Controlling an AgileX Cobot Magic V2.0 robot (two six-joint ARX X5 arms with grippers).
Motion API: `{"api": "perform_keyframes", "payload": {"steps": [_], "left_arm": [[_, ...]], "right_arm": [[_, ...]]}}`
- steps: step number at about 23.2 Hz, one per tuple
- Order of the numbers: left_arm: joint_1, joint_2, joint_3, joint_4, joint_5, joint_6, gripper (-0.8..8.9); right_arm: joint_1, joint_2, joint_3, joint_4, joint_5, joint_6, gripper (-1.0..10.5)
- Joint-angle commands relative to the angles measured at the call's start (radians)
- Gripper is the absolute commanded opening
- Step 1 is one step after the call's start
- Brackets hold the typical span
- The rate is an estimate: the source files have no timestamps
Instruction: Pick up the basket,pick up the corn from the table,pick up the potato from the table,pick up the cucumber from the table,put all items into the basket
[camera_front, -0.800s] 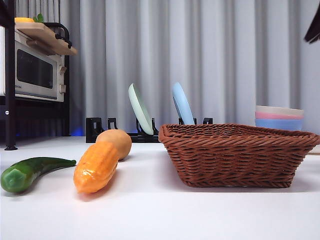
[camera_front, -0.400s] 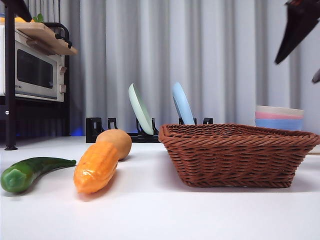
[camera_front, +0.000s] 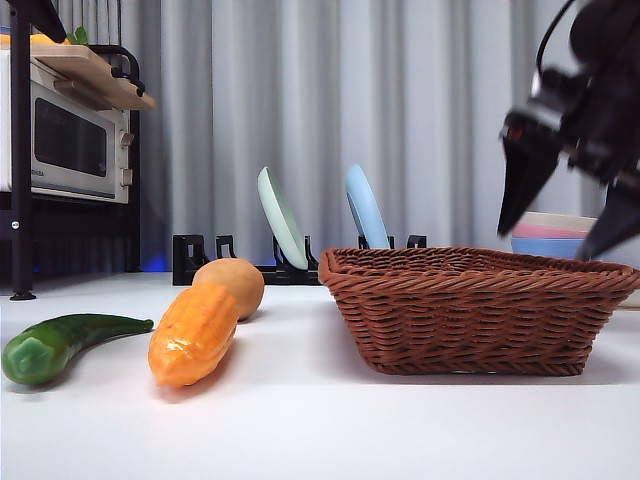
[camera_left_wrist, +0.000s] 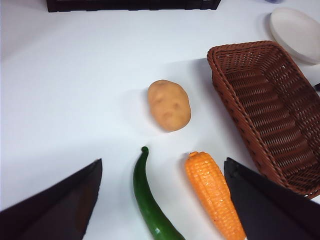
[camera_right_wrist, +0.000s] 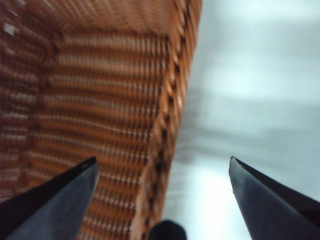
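The reddish-brown wicker basket (camera_front: 470, 308) stands on the white table (camera_front: 320, 420) at the right. My right gripper (camera_front: 562, 215) hangs open just above the basket's right side, one jaw over the inside and one past the rim (camera_right_wrist: 170, 125). The orange corn (camera_front: 195, 333), the tan potato (camera_front: 232, 287) behind it and the green cucumber (camera_front: 62, 343) lie left of the basket. High above them, my left gripper (camera_left_wrist: 162, 200) is open over the corn (camera_left_wrist: 214, 192) and the cucumber (camera_left_wrist: 150, 202), with the potato (camera_left_wrist: 169, 105) and the basket (camera_left_wrist: 270, 110) beyond.
A black dish rack (camera_front: 215, 258) with a green plate (camera_front: 280, 218) and a blue plate (camera_front: 364, 208) stands behind. Stacked pastel bowls (camera_front: 556, 234) sit behind the basket at the right. A microwave (camera_front: 65, 145) on a shelf is at the far left.
The right arm has dropped from the top right corner to just above the basket's right rim. The vegetables and basket have not moved.
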Motion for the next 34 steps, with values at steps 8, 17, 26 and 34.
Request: {"api": "perform_keyframes", "payload": {"steps": [8, 17, 26, 34], "left_arm": [[0.001, -0.001, 0.004, -0.014, 0.008, -0.011, 4.07], [-0.12, 0.16, 0.008, 0.18, 0.011, -0.089, 4.1], [-0.263, 0.642, 0.289, 0.179, -0.138, -0.085, 5.03], [-0.292, 0.876, 0.385, 0.186, -0.208, -0.085, 5.03]], "right_arm": [[0.001, 0.085, 0.001, 0.006, -0.002, 0.023, -0.2], [0.001, -0.145, 0.001, 0.001, -0.002, 0.093, -0.2], [0.001, -0.459, 0.001, -0.041, 0.002, 0.094, -0.2], [0.001, -0.508, 0.001, -0.069, 0.002, 0.093, -0.2]]}}
